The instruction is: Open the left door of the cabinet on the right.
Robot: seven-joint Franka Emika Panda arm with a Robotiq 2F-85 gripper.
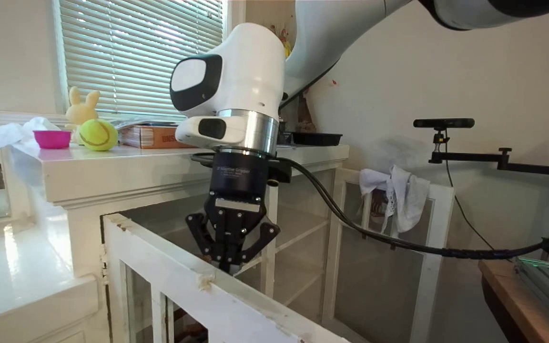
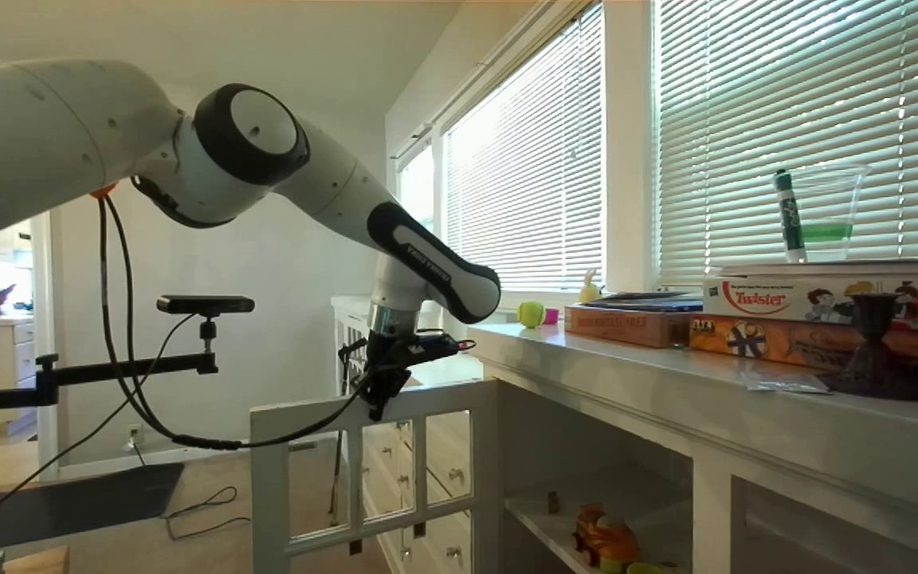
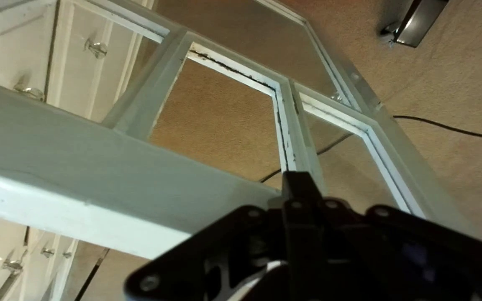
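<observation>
The cabinet is a white sideboard with an overhanging top (image 1: 127, 177); it also shows in an exterior view (image 2: 586, 368). Its left door (image 1: 169, 263), a white frame with glass panes, stands swung wide out from the cabinet. It also shows in an exterior view (image 2: 268, 470) and in the wrist view (image 3: 98, 154). My gripper (image 1: 228, 267) points down with its fingers together and nothing between them. It is on the door's inner side, close to the top rail, also in an exterior view (image 2: 377, 410) and the wrist view (image 3: 301, 184). I cannot tell whether it touches the door.
The twin right door (image 1: 439, 238) also stands open, with a white cloth (image 1: 405, 195) over it. A tennis ball (image 1: 98, 135), pink bowl (image 1: 52, 139) and game boxes (image 2: 810, 299) sit on the top. A toy car (image 2: 606, 536) lies on a shelf. A cable (image 1: 350, 224) hangs from the arm.
</observation>
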